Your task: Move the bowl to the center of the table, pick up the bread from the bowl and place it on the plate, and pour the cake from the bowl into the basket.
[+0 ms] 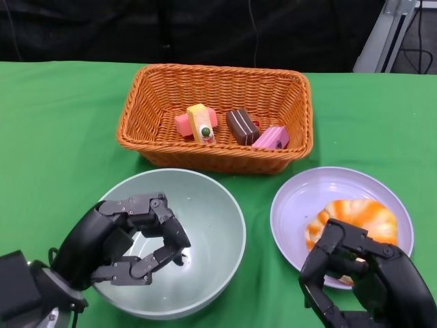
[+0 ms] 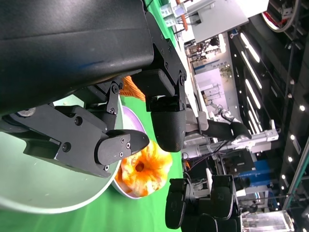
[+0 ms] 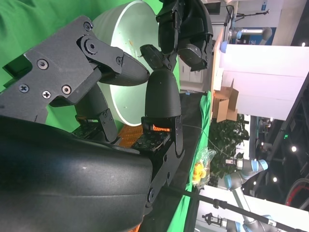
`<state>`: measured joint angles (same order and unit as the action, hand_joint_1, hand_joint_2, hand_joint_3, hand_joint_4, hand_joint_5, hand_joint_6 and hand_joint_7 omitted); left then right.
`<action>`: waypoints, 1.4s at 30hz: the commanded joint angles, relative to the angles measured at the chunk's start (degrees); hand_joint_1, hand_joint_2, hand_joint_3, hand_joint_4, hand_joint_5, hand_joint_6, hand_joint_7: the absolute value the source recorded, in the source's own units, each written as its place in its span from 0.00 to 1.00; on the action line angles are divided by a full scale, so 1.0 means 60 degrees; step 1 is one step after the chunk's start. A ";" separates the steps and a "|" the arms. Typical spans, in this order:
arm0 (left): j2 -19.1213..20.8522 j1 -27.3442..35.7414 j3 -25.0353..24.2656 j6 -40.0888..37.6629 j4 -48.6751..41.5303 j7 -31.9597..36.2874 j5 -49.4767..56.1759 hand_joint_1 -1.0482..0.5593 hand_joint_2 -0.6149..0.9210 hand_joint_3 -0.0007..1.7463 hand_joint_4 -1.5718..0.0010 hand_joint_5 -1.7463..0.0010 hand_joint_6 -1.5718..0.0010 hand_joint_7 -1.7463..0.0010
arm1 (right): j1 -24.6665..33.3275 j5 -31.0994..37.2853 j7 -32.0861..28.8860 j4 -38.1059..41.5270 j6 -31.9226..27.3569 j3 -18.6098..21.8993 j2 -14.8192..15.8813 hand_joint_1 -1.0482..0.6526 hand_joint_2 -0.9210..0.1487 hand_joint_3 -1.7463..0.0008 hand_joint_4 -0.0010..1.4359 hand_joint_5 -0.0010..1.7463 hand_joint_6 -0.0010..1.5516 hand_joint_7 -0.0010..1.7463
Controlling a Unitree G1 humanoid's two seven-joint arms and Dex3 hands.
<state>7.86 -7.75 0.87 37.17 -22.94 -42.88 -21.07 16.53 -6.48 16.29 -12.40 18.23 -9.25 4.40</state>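
The pale green bowl (image 1: 212, 219) stands near the table's middle, in front of the basket, with nothing in it. My left hand (image 1: 130, 239) hovers over its left side with the fingers curved and apart; nothing is between them. The orange bread (image 1: 362, 213) lies on the lavender plate (image 1: 300, 198) to the right. At the plate's near edge, my right hand (image 1: 362, 273) has its fingers bent over the bread's front with their tips nearly touching. Several cake pieces (image 1: 201, 123) lie in the wicker basket (image 1: 136, 123). The left wrist view shows the bread (image 2: 145, 169) past the bowl (image 2: 48, 188).
The green cloth covers the table, with bare room to the left of the basket and bowl. Behind the basket runs the table's far edge against a dark backdrop. Bowl, plate and basket stand close together.
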 commanded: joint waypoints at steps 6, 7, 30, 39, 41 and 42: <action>0.0096 0.0117 -0.0072 -0.0489 0.0392 -0.0025 0.0009 0.59 0.78 0.53 0.53 0.13 0.53 0.33 | -0.0056 0.0044 -0.0007 -0.0090 0.0078 0.0120 0.0125 0.47 0.44 0.37 0.51 0.99 0.45 0.82; 0.0092 0.0131 -0.0074 -0.0513 0.0417 -0.0015 0.0023 0.59 0.78 0.53 0.53 0.13 0.53 0.33 | -0.0051 0.0036 -0.0003 -0.0095 0.0069 0.0119 0.0123 0.47 0.45 0.37 0.51 0.99 0.45 0.82; 0.0062 0.0906 -0.0074 -0.0890 0.1618 0.0422 0.0243 0.58 0.82 0.45 0.54 0.15 0.53 0.35 | 0.0427 0.0009 0.0057 -0.0659 -0.0216 0.0035 0.0192 0.44 0.38 0.45 0.51 0.98 0.44 0.82; 0.0007 0.1469 -0.0170 -0.1186 0.2403 0.1000 0.0329 0.59 0.81 0.49 0.54 0.16 0.53 0.35 | 0.0449 -0.0174 0.0163 -0.0662 -0.0261 0.0068 0.0208 0.44 0.40 0.42 0.51 0.98 0.44 0.83; -0.0042 0.1631 -0.0167 -0.1180 0.2557 0.1145 0.0371 0.59 0.81 0.48 0.54 0.16 0.53 0.35 | 0.0469 -0.0204 0.0197 -0.0665 -0.0258 0.0091 0.0237 0.44 0.40 0.43 0.51 0.98 0.44 0.83; -0.0063 0.1696 -0.0159 -0.1169 0.2610 0.1199 0.0389 0.59 0.82 0.48 0.54 0.16 0.53 0.35 | 0.0480 -0.0217 0.0217 -0.0665 -0.0249 0.0101 0.0249 0.44 0.40 0.43 0.51 0.98 0.44 0.83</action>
<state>7.31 1.63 0.55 30.33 -8.61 -36.78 -19.14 19.13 -6.98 17.42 -16.10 16.55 -9.33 5.14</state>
